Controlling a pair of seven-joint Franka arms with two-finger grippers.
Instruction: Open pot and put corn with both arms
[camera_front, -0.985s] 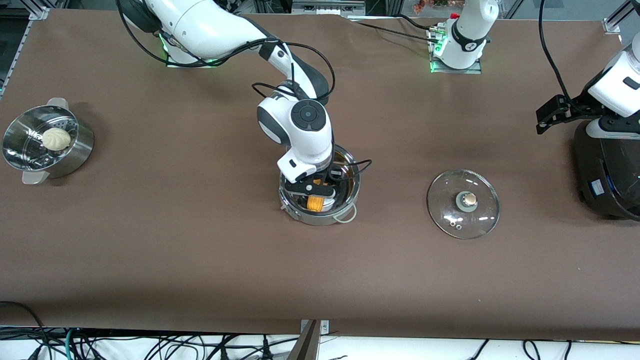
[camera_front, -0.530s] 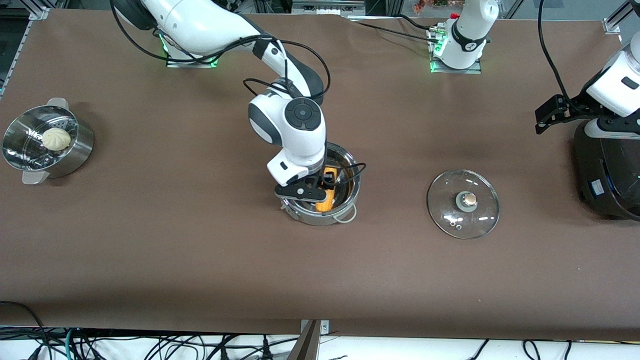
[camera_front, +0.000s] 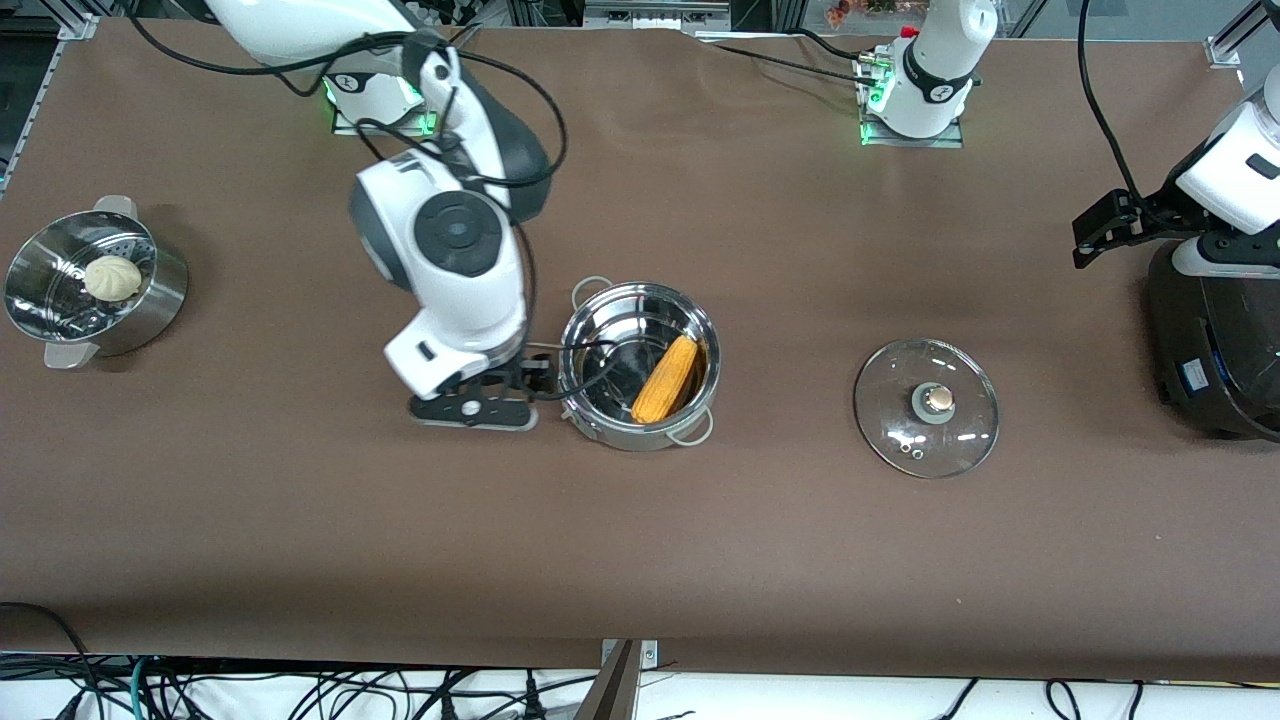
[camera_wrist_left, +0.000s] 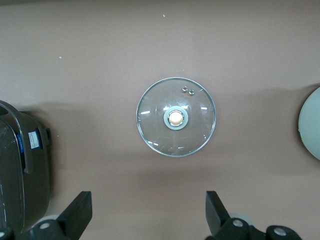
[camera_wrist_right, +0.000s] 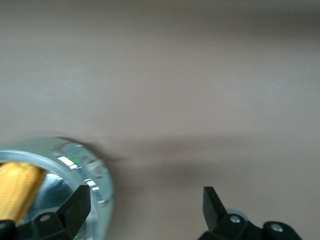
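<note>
With the corn (camera_front: 665, 366) lying in the lidless pot (camera_front: 640, 366), the open, empty right end effector (camera_front: 480, 400) hangs just beside it while the open left end effector (camera_wrist_left: 147, 220) waits high over the lid (camera_front: 927, 407), so the placing looks done and only retreat seems left.

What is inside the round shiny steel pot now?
Inside the round shiny steel pot lies one yellow-orange corn cob, leaning on the wall. A black cable crosses the rim; the floor under the cob is hidden.

The black cooker (camera_front: 1220, 340) (its lid under the left arm) runs off-frame.
</note>
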